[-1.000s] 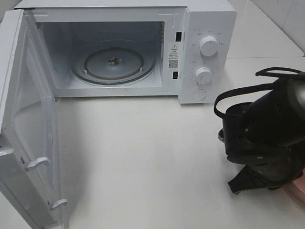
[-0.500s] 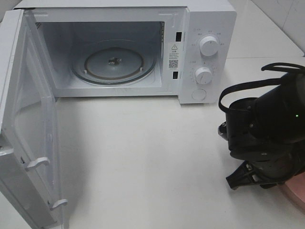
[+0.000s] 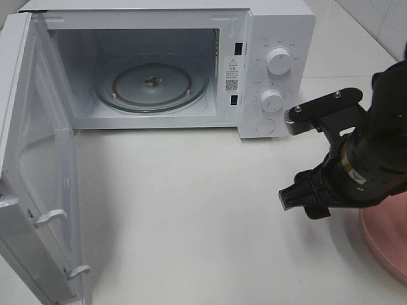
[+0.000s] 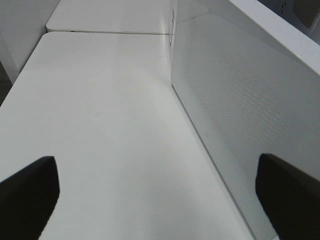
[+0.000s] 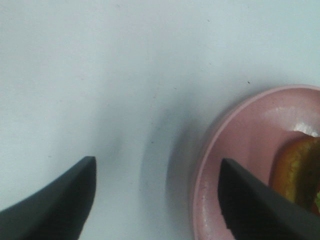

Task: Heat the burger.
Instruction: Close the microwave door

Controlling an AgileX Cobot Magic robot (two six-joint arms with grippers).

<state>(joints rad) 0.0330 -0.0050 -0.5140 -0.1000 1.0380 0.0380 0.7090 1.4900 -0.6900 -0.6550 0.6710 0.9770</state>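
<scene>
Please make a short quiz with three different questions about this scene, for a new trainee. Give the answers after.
1. True or false: the microwave door is closed.
2. Where does the burger lie? A) on the glass turntable B) on the pink plate C) on the bare table
3. Fill in: the right gripper has its jaws ____ above the plate's edge, holding nothing.

Key:
1. False. The door stands wide open.
2. B. The turntable is empty.
3. Open. One jaw is over the table, the other over the plate.
</scene>
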